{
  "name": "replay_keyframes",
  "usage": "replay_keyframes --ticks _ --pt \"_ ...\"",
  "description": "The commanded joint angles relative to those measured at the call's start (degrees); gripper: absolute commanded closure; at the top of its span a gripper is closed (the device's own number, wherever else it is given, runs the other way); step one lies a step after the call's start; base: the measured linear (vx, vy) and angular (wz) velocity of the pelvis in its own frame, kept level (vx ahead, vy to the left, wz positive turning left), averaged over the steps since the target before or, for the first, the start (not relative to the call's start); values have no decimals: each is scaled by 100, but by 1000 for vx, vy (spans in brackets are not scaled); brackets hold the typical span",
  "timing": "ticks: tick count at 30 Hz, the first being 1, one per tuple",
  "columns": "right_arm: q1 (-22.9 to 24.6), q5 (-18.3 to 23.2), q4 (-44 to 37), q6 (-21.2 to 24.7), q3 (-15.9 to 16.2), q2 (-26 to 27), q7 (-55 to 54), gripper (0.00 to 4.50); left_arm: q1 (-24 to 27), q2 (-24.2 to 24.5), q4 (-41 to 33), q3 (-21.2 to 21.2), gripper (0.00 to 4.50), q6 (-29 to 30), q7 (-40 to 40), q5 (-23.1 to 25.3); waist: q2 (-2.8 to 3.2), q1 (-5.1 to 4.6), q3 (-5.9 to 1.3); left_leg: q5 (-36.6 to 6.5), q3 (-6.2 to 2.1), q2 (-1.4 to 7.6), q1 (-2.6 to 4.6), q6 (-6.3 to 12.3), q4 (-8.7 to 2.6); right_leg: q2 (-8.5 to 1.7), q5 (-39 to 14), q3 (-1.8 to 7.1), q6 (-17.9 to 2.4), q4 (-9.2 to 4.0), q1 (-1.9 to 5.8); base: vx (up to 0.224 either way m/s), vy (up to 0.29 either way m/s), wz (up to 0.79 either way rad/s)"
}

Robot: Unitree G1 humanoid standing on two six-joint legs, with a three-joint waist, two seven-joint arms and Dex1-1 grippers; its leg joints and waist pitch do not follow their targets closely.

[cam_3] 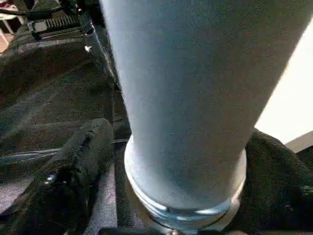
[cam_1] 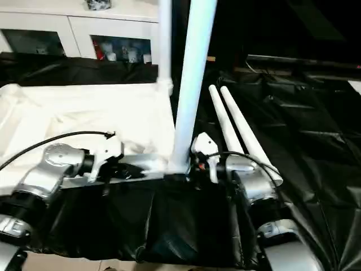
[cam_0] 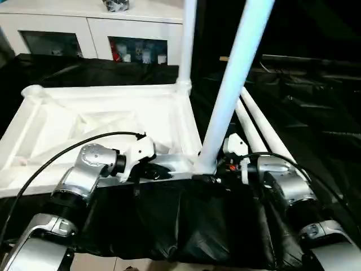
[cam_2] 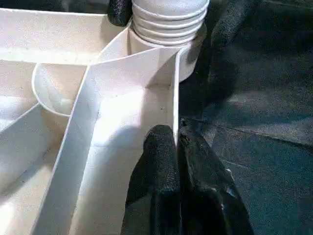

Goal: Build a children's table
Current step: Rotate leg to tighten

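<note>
Left tool (cam_2: 176, 147) is clenched on the near rim of the upturned tabletop (cam_0: 101, 113). At the near right corner socket (cam_2: 188, 58) an upright leg (cam_0: 225, 107) is flanked at its base by the released fingers (cam_3: 73, 166) of the right tool (cam_3: 183, 171). Two spare legs (cam_0: 265, 132) lie on the black-covered surface (cam_0: 316, 113) farther right.

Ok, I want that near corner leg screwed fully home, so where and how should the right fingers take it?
Low on the leg, just above the threads still showing at the corner socket, one finger on each side, coming level from the robot's right. The tube is round and thickest there, standing nearly upright, so a low hold should turn it without tipping. The right gripper already straddles that spot.
</note>
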Motion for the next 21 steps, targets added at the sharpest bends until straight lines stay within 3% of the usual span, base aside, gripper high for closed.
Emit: replay_keyframes --ticks 1,3,9,12,17,19,20,21 --pt "23 24 14 207 111 -60 204 90 69 28 1 -64 450 -87 -174 -63 -17 41 -323 -1036 -66 242 32 378 -309 -384 -1033 272 -1404 -336 286 0 0 0" --pt "26 50 -14 227 119 -78 263 108 71 43 3 -71 450 -88 -207 -81 -46 44 -326 -1015 -61 240 31 388 -306 -381 -1009 271 -1401 -334 289 0 0 0" --pt "199 226 -262 467 77 86 246 152 109 -12 -42 -11 450 9 -103 -163 -19 65 -312 -985 -66 238 35 373 -309 -383 -982 270 -1406 -326 283 0 0 0" --pt "305 224 -200 379 -163 366 -615 168 11 -301 66 76 450 168 525 -56 -33 64 -294 -1030 -64 240 42 310 -322 -392 -1119 280 -1365 -348 267 0 0 0" --pt "299 -32 281 304 -515 969 -2660 172 -209 -994 232 119 450 433 1744 175 -68 -18 -254 -1472 -108 205 94 47 -349 -420 -2341 289 -989 -494 207 0 0 0" --pt "228 -112 547 275 -680 1374 -3704 173 -344 -1479 345 146 450 668 2392 217 -54 -46 -246 -1532 -113 203 95 14 -362 -412 -2462 291 -913 -518 188 0 0 0" --pt "190 -139 636 270 -728 1536 -4059 173 -386 -1657 389 129 450 743 2636 263 -18 -47 -238 -1576 -123 202 107 -11 -370 -412 -2510 287 -899 -525 179 0 0 0" --pt "150 -170 704 253 -756 1664 -4334 173 -404 -1778 422 87 450 759 2792 321 -36 -69 -247 -1677 -131 179 112 -3 -363 -409 -2679 274 -827 -551 187 0 0 0"
